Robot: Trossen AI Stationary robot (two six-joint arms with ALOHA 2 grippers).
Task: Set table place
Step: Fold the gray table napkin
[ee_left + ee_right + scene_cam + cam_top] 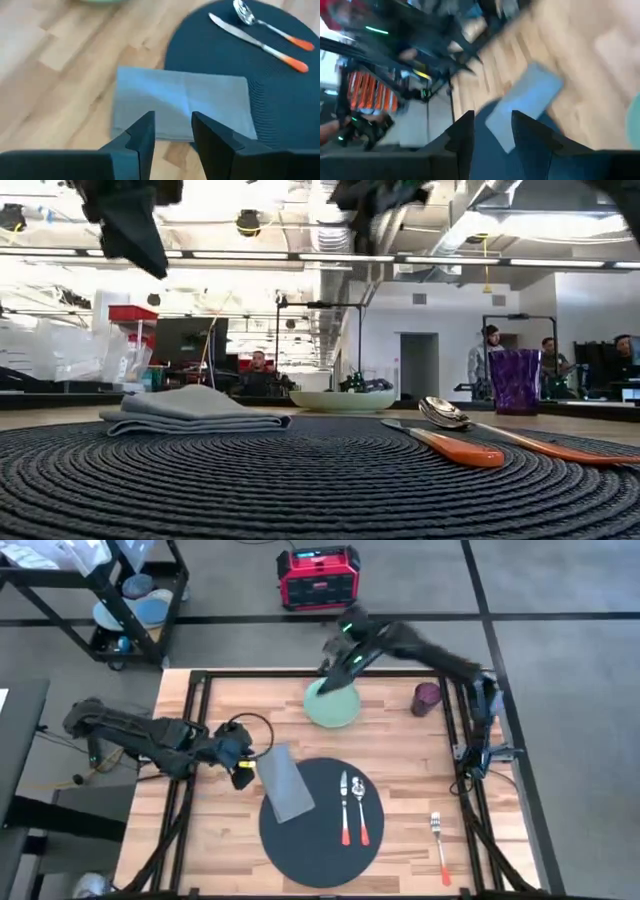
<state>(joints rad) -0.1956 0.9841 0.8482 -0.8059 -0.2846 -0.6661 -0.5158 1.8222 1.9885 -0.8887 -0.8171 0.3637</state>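
Note:
The round dark placemat (322,825) lies on the wood table (400,750) near its front edge. A knife (344,806) and a spoon (360,802) with orange handles lie on the mat. A folded grey napkin (285,782) rests half on the mat's left rim and half on the wood. My left gripper (172,132) hovers open and empty just left of the napkin (182,102). My right gripper (492,132) is open and empty, raised over the far edge of the pale green plate (332,705), which sits on the table behind the mat.
A purple cup (427,698) stands at the back right. A fork with an orange handle (439,842) lies on the wood right of the mat. A black cable loop (252,730) lies by my left gripper. Off the table stand a wire cart (120,600) and a red box (318,578).

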